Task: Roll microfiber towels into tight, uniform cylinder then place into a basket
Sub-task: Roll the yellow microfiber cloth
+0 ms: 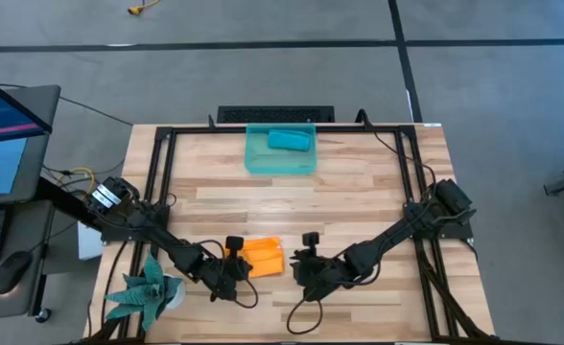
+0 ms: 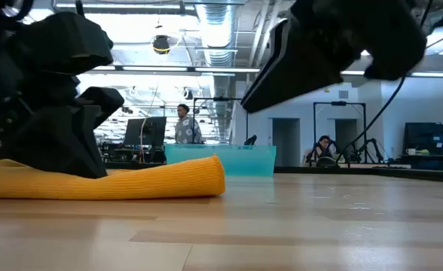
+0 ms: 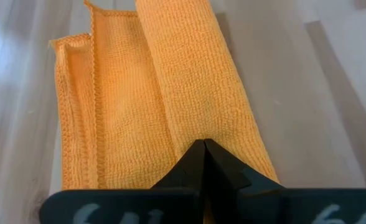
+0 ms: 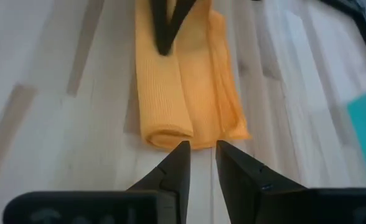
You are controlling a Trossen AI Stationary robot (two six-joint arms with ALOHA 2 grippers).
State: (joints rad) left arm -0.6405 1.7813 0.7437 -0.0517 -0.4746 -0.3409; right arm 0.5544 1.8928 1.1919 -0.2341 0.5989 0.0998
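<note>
An orange towel (image 1: 261, 257) lies on the table near its front edge. Its near long side is rolled up (image 3: 195, 74) and its far side lies flat (image 3: 114, 118). My left gripper (image 1: 238, 267) is shut, its tips down on the towel's left end. My right gripper (image 4: 201, 149) hangs open just off the towel's right end (image 4: 170, 134), above the wood, with nothing between its fingers. A teal towel (image 1: 289, 141), rolled, lies inside the teal-green basket (image 1: 257, 161) at the far middle of the table. My left gripper presses its shut fingertips (image 3: 203, 149) down on the orange towel where the rolled part meets the flat part (image 3: 189, 134), near the towel's left end. The fingers slant down from the table's left and point along the roll. The towel lies on the table.
A green spiky plant in a white pot (image 1: 150, 289) stands at the near left corner, close behind my left arm. A black metal frame (image 1: 162, 172) runs around the work area. Bare wood (image 1: 292, 206) lies between the orange towel and the basket.
</note>
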